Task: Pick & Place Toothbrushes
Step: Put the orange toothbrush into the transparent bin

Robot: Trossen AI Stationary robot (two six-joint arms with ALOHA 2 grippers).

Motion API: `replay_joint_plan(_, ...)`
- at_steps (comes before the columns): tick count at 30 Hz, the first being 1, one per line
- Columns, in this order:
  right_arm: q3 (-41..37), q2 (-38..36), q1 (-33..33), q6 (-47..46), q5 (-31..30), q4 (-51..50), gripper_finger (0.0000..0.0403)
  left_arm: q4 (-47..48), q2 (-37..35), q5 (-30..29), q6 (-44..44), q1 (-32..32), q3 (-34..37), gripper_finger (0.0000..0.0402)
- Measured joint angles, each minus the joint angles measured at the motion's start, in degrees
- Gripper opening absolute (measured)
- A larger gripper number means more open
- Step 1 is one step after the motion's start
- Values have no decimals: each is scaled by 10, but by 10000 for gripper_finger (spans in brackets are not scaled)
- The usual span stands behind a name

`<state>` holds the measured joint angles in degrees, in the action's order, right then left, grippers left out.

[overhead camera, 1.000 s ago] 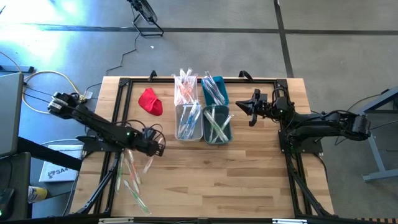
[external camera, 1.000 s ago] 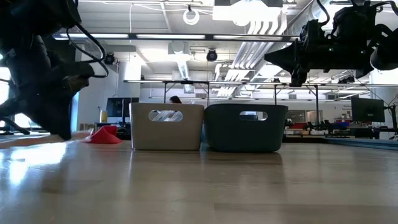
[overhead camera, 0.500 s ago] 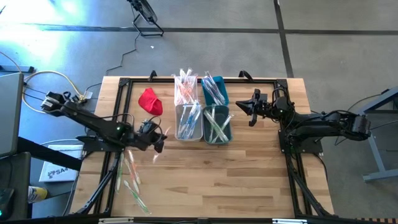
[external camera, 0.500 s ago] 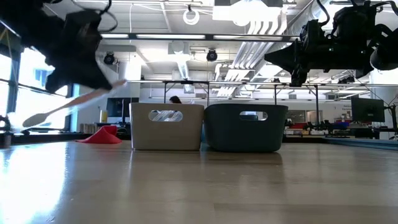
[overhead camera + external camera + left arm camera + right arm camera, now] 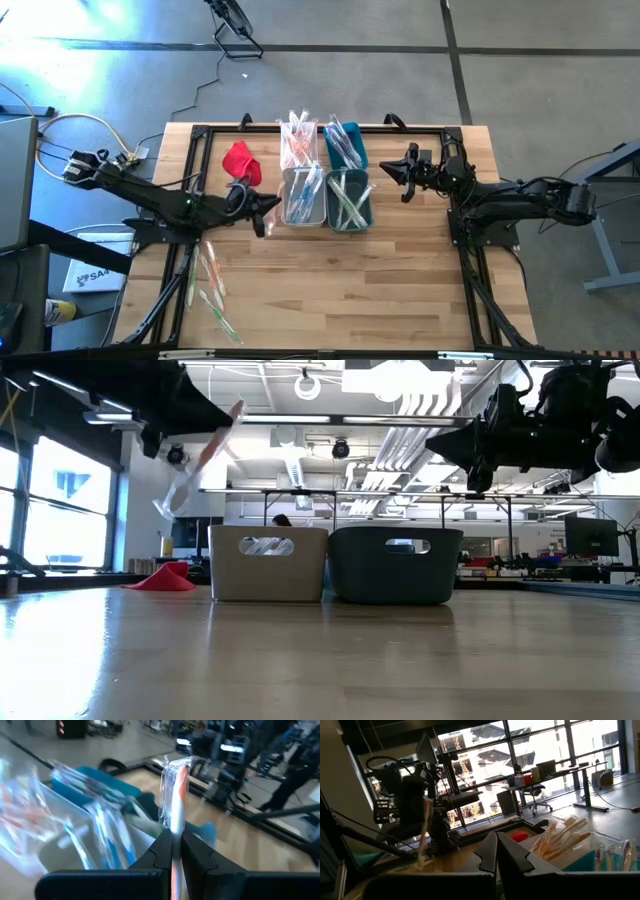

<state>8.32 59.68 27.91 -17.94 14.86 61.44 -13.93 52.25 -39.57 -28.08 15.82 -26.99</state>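
My left gripper (image 5: 264,208) hangs above the table, just left of the near white bin (image 5: 303,197), shut on one orange toothbrush (image 5: 175,795) in a clear wrapper. The same toothbrush (image 5: 198,460) shows high up in the low view. More toothbrushes (image 5: 210,285) lie loose on the table near its left front. Others fill the four bins: the far white bin (image 5: 298,143), the far teal bin (image 5: 346,146), the near white bin and the near teal bin (image 5: 350,200). My right gripper (image 5: 386,172) waits shut, up in the air right of the bins. My left gripper pinches the toothbrush's handle (image 5: 173,831) between its two fingers, partway along its length. The fingers (image 5: 159,845) point about level toward the bins. The wrapped end sticks out past the fingertips. The toothbrush is lifted clear of the table and slants down (image 5: 170,500) in the low view.
A red cloth (image 5: 241,163) lies at the far left of the table, beside the far white bin. Bare wood stretches across the table's near half (image 5: 350,290). Black frame rails (image 5: 470,270) run along the table's sides.
My left gripper has risen from the loose toothbrushes at the near left and moved toward the bins. It has tipped from pointing down to about level. The orange toothbrush came up with it, lifted clear of the table and swung from low to high.
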Motion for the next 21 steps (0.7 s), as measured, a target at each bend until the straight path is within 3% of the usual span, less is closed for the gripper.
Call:
replay_joint_plan(3, 0, 0, -15, 2, -5, 16, 3, -5, 0, 30, 15, -47, 0, 15)
replay_joint_plan(11, 1, 2, -70, 43, -56, 41, 3, -103, 26, 196, 53, -166, 0, 15)
replay_joint_plan(15, 16, 16, -92, 60, -60, 41, 4, -182, 56, 270, 82, -193, -1, 15)
replay_joint_plan(21, 52, 72, -119, 74, -60, 40, 4, -248, 105, 315, 116, -207, -14, 15)
